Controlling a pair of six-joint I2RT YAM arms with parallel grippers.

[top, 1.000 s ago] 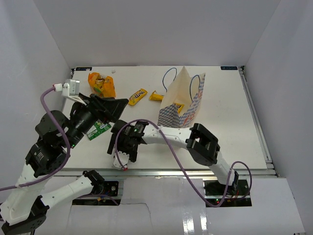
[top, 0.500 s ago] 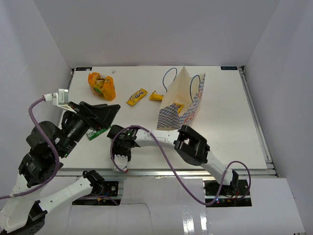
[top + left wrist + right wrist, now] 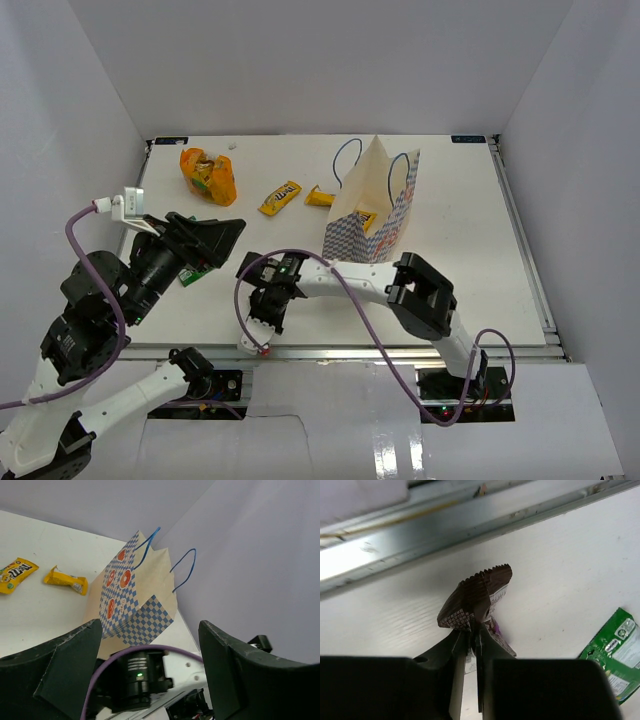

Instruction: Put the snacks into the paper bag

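1. In the right wrist view, the right gripper [image 3: 472, 630] is clamped on one end of a dark brown bar [image 3: 480, 592]. The bar's crimped far end points toward the upper centre of the frame, above the white table [image 3: 560, 560].

2. In the top view, the same gripper [image 3: 264, 315] sits at lower centre-left, close to the metal rail at the table's near edge [image 3: 400, 350].

3. A small green packet [image 3: 617, 652] lies flat at the lower right of the right wrist frame, apart from the bar. From above it shows at centre-left [image 3: 195, 270], partly hidden under the left gripper [image 3: 215, 238].

4. The left gripper [image 3: 150, 625] is spread wide with nothing between its dark fingers [image 3: 55, 665]. It is raised off the table, left of centre in the top view.

5. The paper bag [image 3: 375, 205] stands right of centre in the top view, blue cord handles up. In the left wrist view it fills the middle [image 3: 135, 595].

6. Two yellow candy packs lie just left of the bag, an M&M's pack [image 3: 281, 197] and a smaller one [image 3: 320, 196].

7. A crinkly orange-yellow bag [image 3: 208, 174] rests at the upper left of the table.
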